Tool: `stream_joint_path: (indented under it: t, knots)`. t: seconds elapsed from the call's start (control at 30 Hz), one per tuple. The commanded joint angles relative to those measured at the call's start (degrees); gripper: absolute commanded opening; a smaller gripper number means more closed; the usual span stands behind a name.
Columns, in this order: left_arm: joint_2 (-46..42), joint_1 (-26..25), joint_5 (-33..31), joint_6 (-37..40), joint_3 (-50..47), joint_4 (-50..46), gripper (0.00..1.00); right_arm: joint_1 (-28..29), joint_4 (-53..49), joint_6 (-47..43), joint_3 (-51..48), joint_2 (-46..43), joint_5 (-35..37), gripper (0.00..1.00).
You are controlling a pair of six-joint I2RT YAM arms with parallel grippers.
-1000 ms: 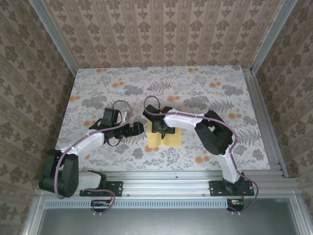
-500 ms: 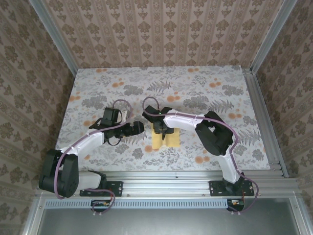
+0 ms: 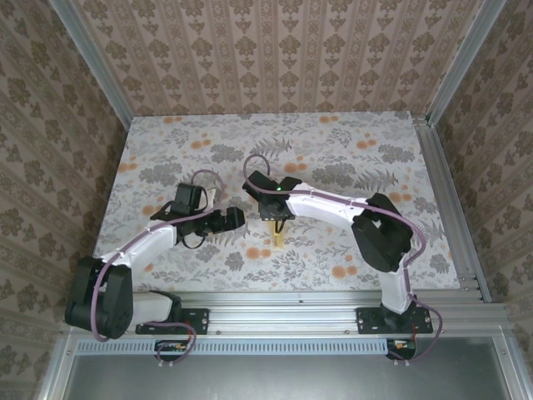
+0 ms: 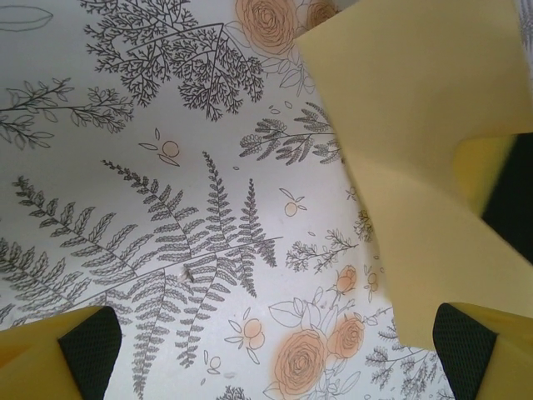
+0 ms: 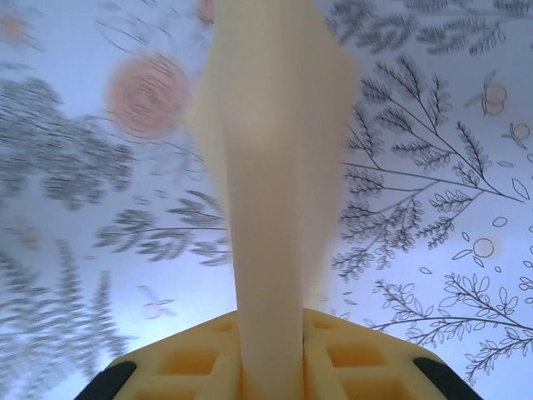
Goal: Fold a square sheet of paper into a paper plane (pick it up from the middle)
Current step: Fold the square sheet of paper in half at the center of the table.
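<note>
The right arm reaches leftward over the middle of the tabletop [image 3: 350,150], elbow bent, wrist turned down. The right end effector [image 3: 276,218] is pinched narrow on the sheet [image 3: 277,237], which hangs from it as a bunched strip. Whether the sheet's lower tip touches the tabletop is unclear. The left arm lies low, stretched towards the sheet. The left end effector [image 3: 236,218] is spread wide just beside it, holding nothing. Its wrist view cuts off the sheet's top and right side.
</note>
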Motion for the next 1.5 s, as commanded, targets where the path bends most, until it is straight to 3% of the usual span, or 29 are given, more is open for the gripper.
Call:
stream_joint_path:
  t: [0.0, 0.23, 0.53, 0.93, 1.17, 1.47]
  knots:
    - [-4.2, 1.2, -0.5, 1.6, 2.4, -3.4, 1.00, 0.3, 6.5, 0.5, -2.9, -6.6, -3.9, 0.21]
    - [-7.7, 1.7, 1.7, 0.0, 3.9, -4.7, 1.00, -2.3, 31.1, 7.7, -18.7, -14.6, -15.6, 0.19]
    - [-3.7, -2.5, 3.0, -3.1, 3.7, 1.4, 0.98, -4.1, 50.3, 13.1, -35.0, -15.6, -19.2, 0.19]
    - [3.5, -9.3, 0.5, -9.3, 3.3, 11.4, 0.85, -7.2, 58.6, 14.6, -46.0, -15.6, -22.2, 0.22]
    - [8.7, -13.2, -0.8, -11.1, 3.8, 14.5, 0.72, -8.0, 61.7, 15.5, -49.7, -15.6, -22.0, 0.25]
    - [14.9, -17.2, -2.9, -13.2, 4.7, 17.7, 0.48, -8.5, 63.5, 16.2, -51.4, -15.7, -21.7, 0.28]
